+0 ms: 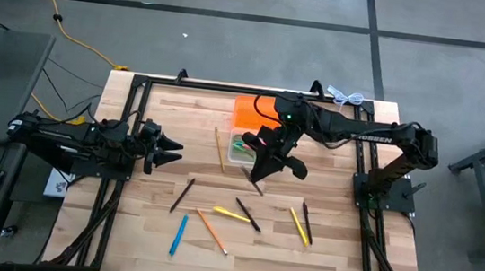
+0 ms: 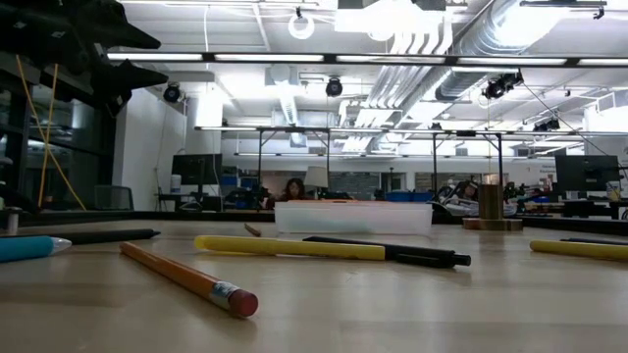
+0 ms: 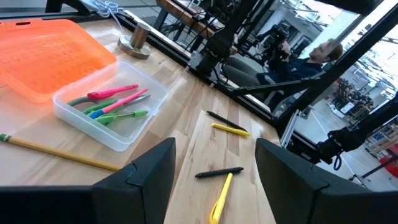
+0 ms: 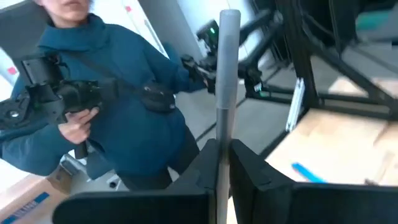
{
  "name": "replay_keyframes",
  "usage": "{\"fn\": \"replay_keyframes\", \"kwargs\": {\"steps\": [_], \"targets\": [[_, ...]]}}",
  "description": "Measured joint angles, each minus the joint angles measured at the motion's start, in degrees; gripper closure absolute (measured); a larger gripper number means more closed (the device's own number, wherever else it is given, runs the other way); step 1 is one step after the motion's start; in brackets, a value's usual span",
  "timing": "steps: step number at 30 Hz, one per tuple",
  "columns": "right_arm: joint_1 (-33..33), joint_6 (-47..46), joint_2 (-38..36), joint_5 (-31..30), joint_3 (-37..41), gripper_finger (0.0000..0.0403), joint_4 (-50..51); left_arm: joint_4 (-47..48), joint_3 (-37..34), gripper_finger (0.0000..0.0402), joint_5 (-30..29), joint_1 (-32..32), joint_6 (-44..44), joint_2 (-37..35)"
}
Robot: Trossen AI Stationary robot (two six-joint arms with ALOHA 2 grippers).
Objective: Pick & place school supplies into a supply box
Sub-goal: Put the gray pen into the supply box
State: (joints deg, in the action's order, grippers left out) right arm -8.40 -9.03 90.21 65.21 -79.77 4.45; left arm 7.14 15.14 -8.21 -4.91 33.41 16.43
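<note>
right gripper (image 1: 262, 166) clamped on a grey pen (image 4: 225, 93) beside the supply box (image 1: 243, 148), thin grip, pen could swivel or drop outside the clear tub on release; left gripper (image 1: 169, 149) open, idle at table's left.

Left arm lies low along the left edge of the work area, forearm roughly level, wrist pointing toward table centre; left gripper (image 1: 171, 152) hangs above the surface with its two dark fingers (image 3: 142, 180) spread wide, nothing between them. Right arm reaches in from the right side, elbow bent, wrist roughly level near the table's middle. Right gripper (image 1: 261, 175) has its fingers (image 4: 249, 171) pressed together on a thin grey pen (image 4: 225, 93), which stands up between them.
</note>
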Motion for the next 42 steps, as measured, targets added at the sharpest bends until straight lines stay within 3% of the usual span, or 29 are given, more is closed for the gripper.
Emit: {"fn": "replay_keyframes", "kwargs": {"steps": [15,26,32,42], "targets": [[3.5,-7.9,0.0,3.5,0.0,0.0397,-20.2,0.0,0.0,0.0151,-0.3,0.0,0.0,0.0],[3.7,-9.0,0.0,3.1,0.0,0.0398,-21.0,0.0,0.0,0.0151,-0.6,0.0,-0.1,0.0],[3.7,-8.5,0.0,-2.4,0.0,0.0397,-16.5,0.0,0.0,0.0151,-0.5,0.0,-0.1,0.0],[3.7,2.7,0.0,-21.8,0.0,0.0399,2.1,0.0,0.0,0.0151,-0.5,0.0,0.1,0.0]]}}
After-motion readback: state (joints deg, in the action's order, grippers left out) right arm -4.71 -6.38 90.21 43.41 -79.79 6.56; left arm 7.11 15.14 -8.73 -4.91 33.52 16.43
